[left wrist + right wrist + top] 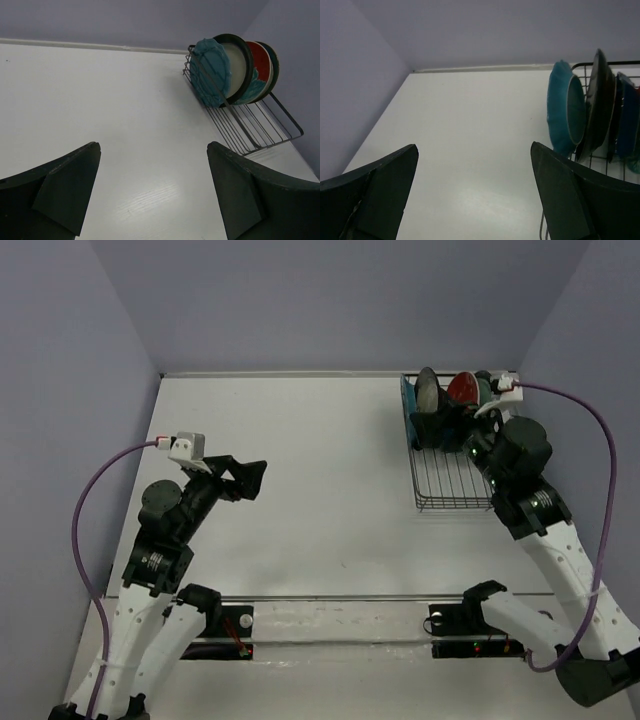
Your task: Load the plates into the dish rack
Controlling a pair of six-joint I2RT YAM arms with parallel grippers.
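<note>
The black wire dish rack (447, 480) stands at the table's far right. Several plates stand upright in its far end: a scalloped teal plate (210, 72), a cream plate with a dark rim (236, 61) and a red-and-teal floral plate (258, 64). From the right wrist I see the teal plate (563, 112), a dark plate (598, 102) and a navy plate (626, 117). My right gripper (473, 146) hovers over the rack (605, 64) just beside the plates, open and empty. My left gripper (256, 480) is open and empty over the left half of the table, far from the rack (252, 131).
The near half of the rack holds no plates. Purple walls close the table at the back and on both sides. The rack sits close to the right wall. A white cable box (508, 387) on the right wrist hangs near the back wall.
</note>
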